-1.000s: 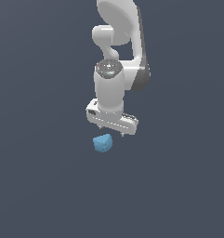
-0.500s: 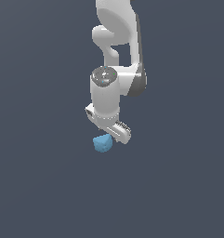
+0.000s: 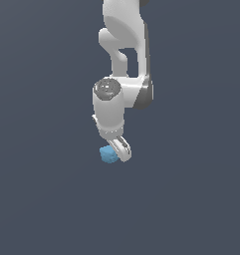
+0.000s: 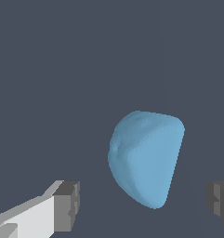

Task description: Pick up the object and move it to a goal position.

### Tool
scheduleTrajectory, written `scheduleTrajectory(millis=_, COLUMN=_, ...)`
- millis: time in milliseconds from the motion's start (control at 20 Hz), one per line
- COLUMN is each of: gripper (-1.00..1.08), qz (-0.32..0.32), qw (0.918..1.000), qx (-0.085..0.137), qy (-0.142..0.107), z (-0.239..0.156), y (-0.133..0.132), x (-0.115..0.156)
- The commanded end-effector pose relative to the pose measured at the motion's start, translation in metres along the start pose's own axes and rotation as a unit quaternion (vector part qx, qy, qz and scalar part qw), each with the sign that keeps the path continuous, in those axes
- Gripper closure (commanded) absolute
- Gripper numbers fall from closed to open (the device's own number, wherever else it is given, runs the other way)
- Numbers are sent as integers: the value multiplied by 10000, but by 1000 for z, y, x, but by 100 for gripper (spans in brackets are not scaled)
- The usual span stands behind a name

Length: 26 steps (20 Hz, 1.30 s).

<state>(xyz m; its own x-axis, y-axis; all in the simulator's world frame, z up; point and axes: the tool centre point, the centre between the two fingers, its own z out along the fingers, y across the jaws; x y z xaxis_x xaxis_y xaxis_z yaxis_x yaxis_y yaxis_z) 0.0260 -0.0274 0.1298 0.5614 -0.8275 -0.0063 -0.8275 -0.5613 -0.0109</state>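
the white arm (image 3: 122, 60) comes down from the top of the exterior view, bends at a round joint with a grey cap, and points its wrist almost straight down at the dark grey floor (image 3: 47, 199). the gripper (image 3: 116, 149) hangs low at the end of the wrist, turned so it looks thin from this side, with one white finger (image 3: 122, 148) curving down and showing in front. the object (image 3: 108, 155) is a small light-blue lump that sits on the floor near the middle of it, right under the gripper and partly behind that finger, a bit toward the exterior view's left. in the wrist view the object (image 4: 146, 157) looks big and bumpy, and it sits between the two dark grey finger pads (image 4: 67, 206). the pads are wide apart and there is a gap on each side of the lump, so nothing is squeezing it. no words or labels can be read on the arm or the lump.
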Motion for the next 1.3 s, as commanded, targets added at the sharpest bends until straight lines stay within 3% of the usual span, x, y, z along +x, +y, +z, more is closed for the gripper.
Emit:
scheduleTrajectory(millis=0, gripper=-92, qz=323, qw=9995, qx=-14, qy=8, z=3, y=1, x=3)
scheduleTrajectory(millis=550, gripper=-92, qz=1102, qw=9939, qx=-48, qy=35, z=11, y=3, x=11)
scheduleTrajectory(millis=950, gripper=-92, qz=1140, qw=9935, qx=-51, qy=36, z=15, y=3, x=12)
scheduleTrajectory(millis=1250, gripper=-92, qz=1156, qw=9933, qx=-51, qy=37, z=43, y=5, x=12)
